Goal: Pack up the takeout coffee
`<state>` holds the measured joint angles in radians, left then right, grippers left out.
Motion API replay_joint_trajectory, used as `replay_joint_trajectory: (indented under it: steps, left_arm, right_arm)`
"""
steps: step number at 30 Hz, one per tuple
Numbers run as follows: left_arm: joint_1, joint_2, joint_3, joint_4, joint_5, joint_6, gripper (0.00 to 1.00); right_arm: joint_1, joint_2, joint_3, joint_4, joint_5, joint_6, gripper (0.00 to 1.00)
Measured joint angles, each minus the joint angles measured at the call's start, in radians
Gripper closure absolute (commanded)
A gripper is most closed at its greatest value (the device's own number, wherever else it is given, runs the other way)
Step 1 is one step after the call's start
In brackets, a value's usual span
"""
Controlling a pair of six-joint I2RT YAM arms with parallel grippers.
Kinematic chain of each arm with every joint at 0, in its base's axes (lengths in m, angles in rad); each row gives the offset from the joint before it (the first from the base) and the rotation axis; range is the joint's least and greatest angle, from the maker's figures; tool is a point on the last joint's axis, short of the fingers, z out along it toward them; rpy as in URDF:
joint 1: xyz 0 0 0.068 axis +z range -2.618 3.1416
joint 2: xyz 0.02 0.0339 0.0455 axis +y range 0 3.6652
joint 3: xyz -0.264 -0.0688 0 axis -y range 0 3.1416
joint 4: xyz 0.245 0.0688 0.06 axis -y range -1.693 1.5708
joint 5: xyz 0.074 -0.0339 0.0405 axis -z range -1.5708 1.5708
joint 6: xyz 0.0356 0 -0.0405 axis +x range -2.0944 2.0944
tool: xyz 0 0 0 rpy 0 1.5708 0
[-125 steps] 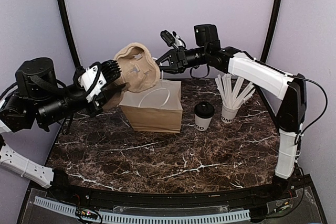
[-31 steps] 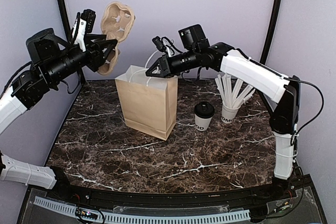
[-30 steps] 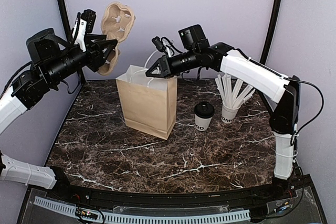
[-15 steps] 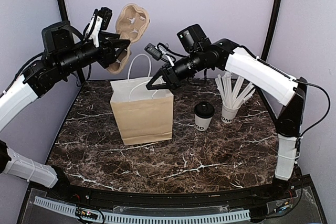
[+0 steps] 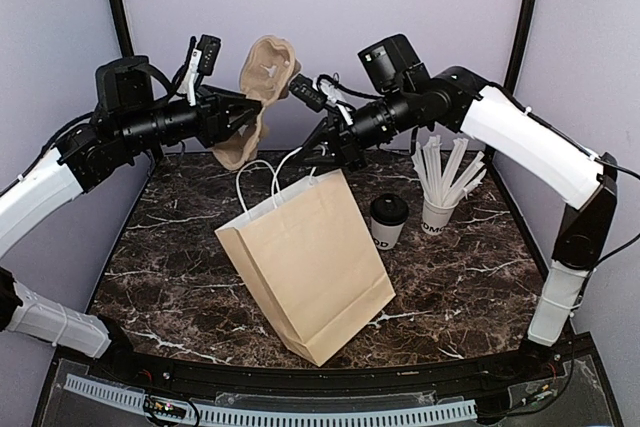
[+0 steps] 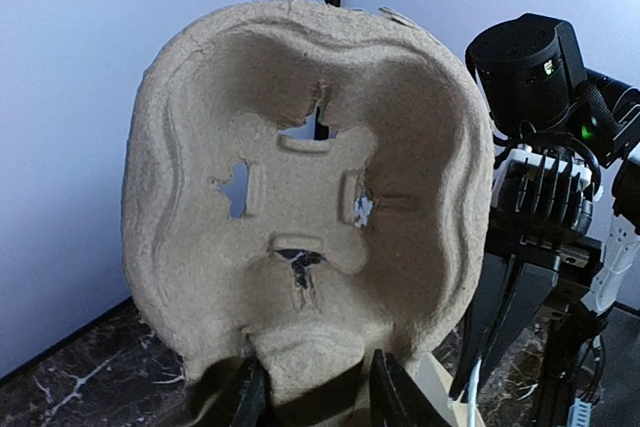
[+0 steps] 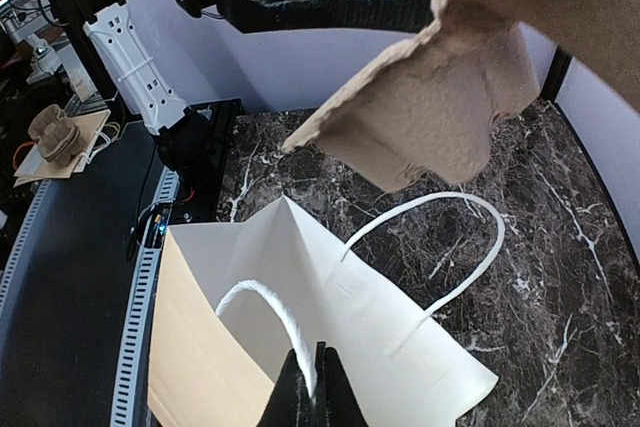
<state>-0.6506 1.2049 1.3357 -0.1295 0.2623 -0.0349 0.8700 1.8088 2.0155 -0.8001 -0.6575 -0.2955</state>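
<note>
The takeout coffee [image 5: 388, 219], a white cup with a black lid, stands on the marble table right of the brown paper bag [image 5: 310, 262]. It is out of both wrist views. My left gripper [image 5: 238, 117] is shut on a tan pulp cup carrier [image 5: 262, 82] and holds it upright in the air above the bag's far left. The carrier fills the left wrist view [image 6: 310, 197], pinched at its narrow middle by that gripper [image 6: 315, 399]. My right gripper [image 5: 313, 152] is shut on the bag's white handle [image 7: 270, 322] and holds the bag tilted, mouth open [image 7: 300, 287].
A white cup with wrapped straws [image 5: 437, 209] stands right of the coffee. The bag's second handle [image 7: 440, 247] hangs free. The carrier [image 7: 430, 107] hangs just above the bag's mouth. Purple walls close the back and sides.
The bag has moved toward the near edge and now tilts, held by its handle. My left arm has carried the carrier right.
</note>
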Motion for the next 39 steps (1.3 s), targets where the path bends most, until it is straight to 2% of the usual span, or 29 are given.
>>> replay_joint_trajectory:
  steps: [6, 9, 15, 19, 28, 32, 35, 39]
  left_arm:
    - [0.001, -0.001, -0.034, 0.010, 0.087, -0.150, 0.65]
    - [0.001, -0.006, -0.035, 0.008, 0.067, -0.176, 0.63]
    - [0.003, -0.021, 0.041, -0.039, -0.075, -0.122, 0.63]
    - [0.003, -0.024, 0.092, -0.045, -0.118, -0.089, 0.63]
    - [0.003, 0.012, 0.062, -0.045, -0.122, -0.085, 0.64]
    - [0.003, 0.034, 0.054, -0.052, -0.121, -0.073, 0.61]
    - [0.003, 0.061, 0.092, -0.111, -0.128, -0.052, 0.58]
    - [0.003, 0.091, 0.163, -0.217, -0.116, -0.023, 0.58]
  right_arm:
    - [0.001, 0.000, -0.001, 0.000, 0.031, -0.022, 1.00]
    - [0.001, 0.000, 0.000, 0.011, 0.065, -0.023, 1.00]
    - [0.001, 0.029, 0.040, 0.075, 0.151, -0.013, 1.00]
    - [0.001, 0.048, 0.047, 0.113, 0.177, 0.000, 1.00]
    - [0.001, 0.052, -0.059, 0.173, 0.156, 0.009, 1.00]
    - [0.001, 0.051, -0.101, 0.176, 0.132, 0.008, 1.00]
    - [0.001, 0.047, -0.116, 0.177, 0.106, 0.008, 1.00]
    - [0.001, 0.037, -0.125, 0.173, 0.069, -0.005, 1.00]
